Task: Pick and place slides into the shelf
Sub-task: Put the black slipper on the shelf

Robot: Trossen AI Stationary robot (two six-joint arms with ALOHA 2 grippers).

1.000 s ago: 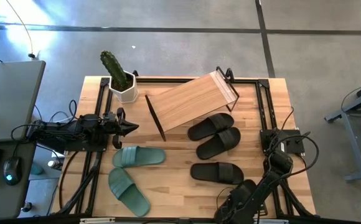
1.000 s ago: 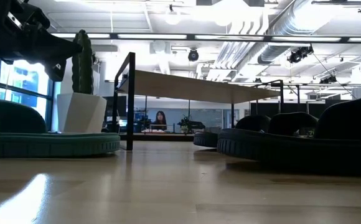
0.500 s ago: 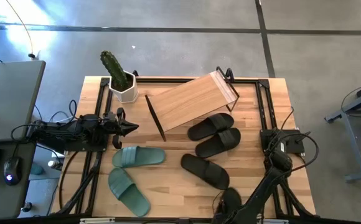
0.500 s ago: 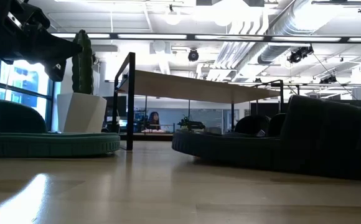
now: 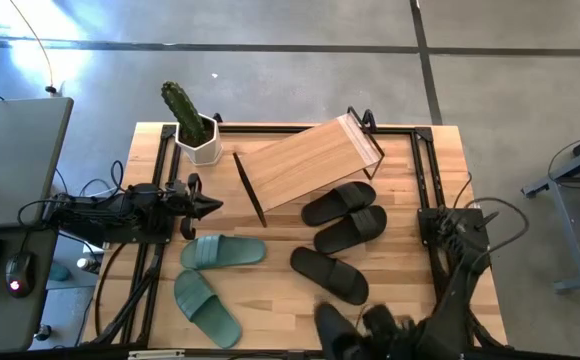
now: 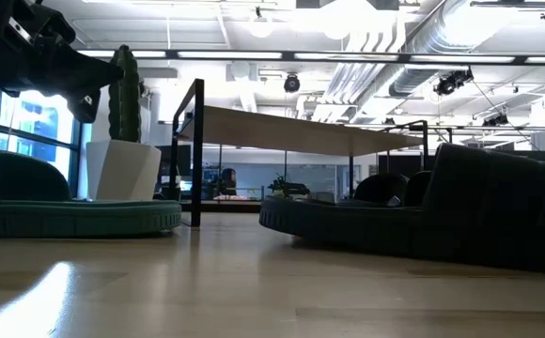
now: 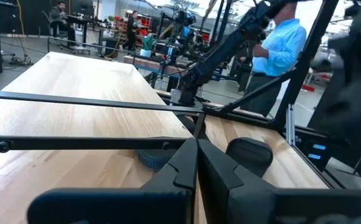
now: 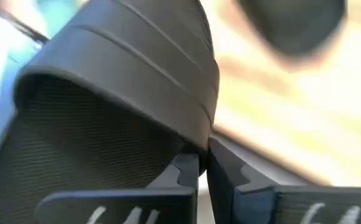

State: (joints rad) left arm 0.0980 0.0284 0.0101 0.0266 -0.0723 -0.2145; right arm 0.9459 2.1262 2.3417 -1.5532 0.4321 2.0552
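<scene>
My right gripper (image 5: pixel 375 322) is at the table's near edge, shut on a black slide (image 5: pixel 335 325) (image 8: pixel 124 81). Three more black slides lie flat on their soles: two side by side (image 5: pixel 338 202) (image 5: pixel 350 228) and one slanted (image 5: pixel 328 275). Two green slides (image 5: pixel 223 250) (image 5: pixel 207 307) lie at the left. The shelf (image 5: pixel 305 160) stands skewed at the far middle of the table. My left gripper (image 5: pixel 213 205) (image 7: pixel 197 155) is shut and held level at the left, touching nothing. My right gripper pinches the edge of the black slide's broad ribbed strap (image 8: pixel 200 140) between its two fingers. The fingers slant down from the near side. The slide seems lifted off the table. The gripper hides its near part in the high view.
A cactus in a white pot (image 5: pixel 198 140) stands at the far left corner. Black frame rails (image 5: pixel 425 170) run along the table's sides. A person in a blue shirt (image 7: pixel 280 43) stands beyond the table. Bare wood shows between the green slides and the black ones.
My right gripper has risen at the near edge and tipped to point more steeply down, lifting a black slide with it. The nearest black slide on the table has slid toward the left and turned slantwise, then stayed still.
</scene>
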